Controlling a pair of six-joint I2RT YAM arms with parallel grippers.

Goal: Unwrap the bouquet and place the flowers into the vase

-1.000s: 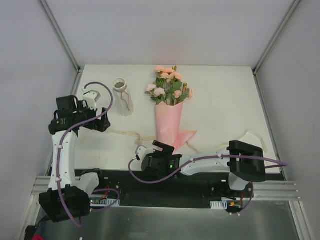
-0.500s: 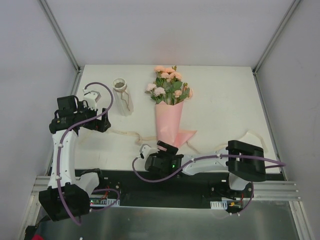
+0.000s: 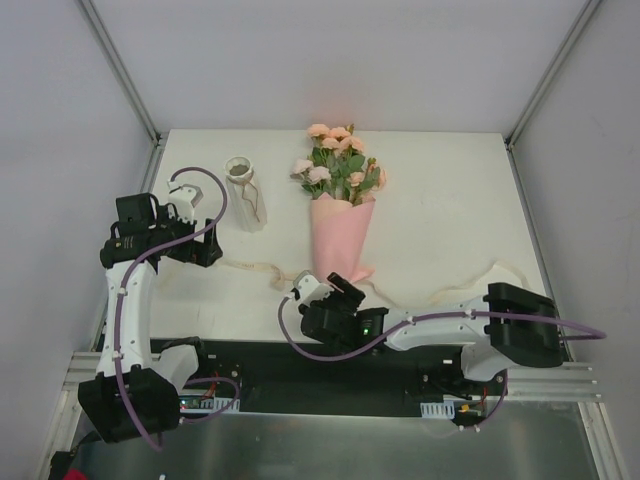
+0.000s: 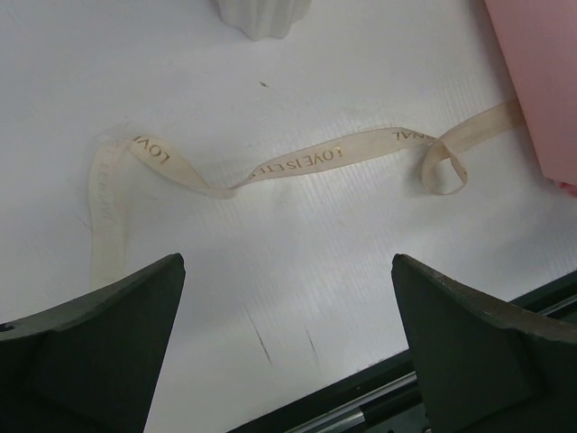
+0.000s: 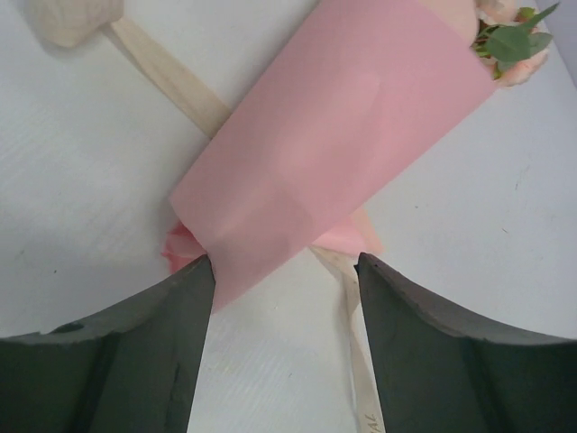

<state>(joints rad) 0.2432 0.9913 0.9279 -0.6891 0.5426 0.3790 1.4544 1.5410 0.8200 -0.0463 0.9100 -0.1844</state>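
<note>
The bouquet (image 3: 340, 228) lies on the white table with its pink paper cone (image 5: 334, 135) pointing toward the arms. The flowers (image 3: 338, 165), peach and pale pink roses with green leaves, fan out of its far end. The white vase (image 3: 244, 192) stands upright to its left. My right gripper (image 3: 322, 286) sits at the cone's narrow tip, open, jaws partly drawn in; the paper's lower corner touches the left finger (image 5: 194, 298), and nothing is clamped. My left gripper (image 3: 203, 243) hangs wide open over bare table near the vase, with loose cream ribbon (image 4: 297, 167) ahead of it.
The cream ribbon trails from near the left gripper along the table, under the cone tip and off to the right (image 3: 470, 285). One strand (image 5: 356, 361) runs beside my right gripper's right finger. The table's near edge and black rail (image 4: 388, 397) lie just below the left gripper.
My right gripper has moved forward to the cone's tip and its jaws have narrowed. The bouquet has slid slightly away from the arms. The left arm has barely moved.
</note>
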